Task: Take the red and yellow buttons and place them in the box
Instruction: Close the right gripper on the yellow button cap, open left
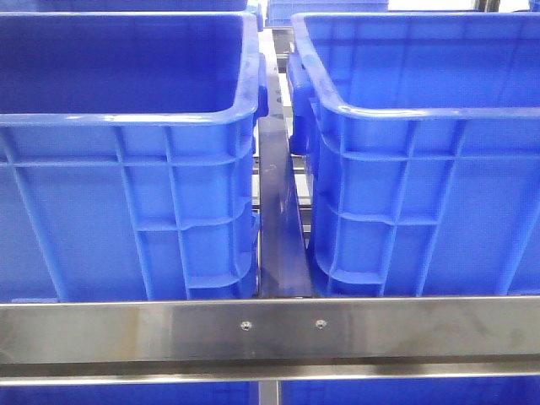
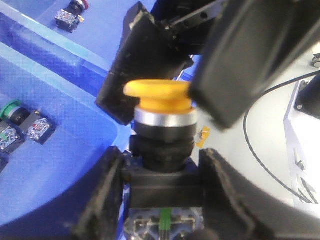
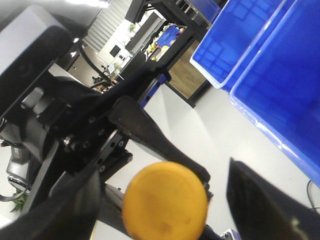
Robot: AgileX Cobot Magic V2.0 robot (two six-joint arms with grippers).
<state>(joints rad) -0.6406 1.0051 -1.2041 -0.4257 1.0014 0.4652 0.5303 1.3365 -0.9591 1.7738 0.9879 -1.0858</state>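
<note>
A yellow button point(image 2: 159, 91), with a mushroom cap, silver collar and black body, stands between the fingers of my left gripper point(image 2: 161, 165), which is shut on its black body. My right gripper point(image 3: 162, 175) is open around the yellow cap point(image 3: 165, 201), one dark finger on each side, and a gap shows at the right finger point(image 3: 260, 200). In the left wrist view the right gripper's fingers point(image 2: 135, 70) flank the cap from above. A red button point(image 2: 80, 5) lies in a blue box point(image 2: 60, 55). The front view shows neither gripper.
Two big blue crates point(image 1: 126, 169) point(image 1: 422, 160) stand side by side behind a steel rail point(image 1: 270, 329). A green button point(image 2: 10, 109) and contact blocks point(image 2: 37, 127) lie in the nearer blue crate point(image 2: 55, 175). A pale floor with a black cable point(image 2: 260, 155) lies beside it.
</note>
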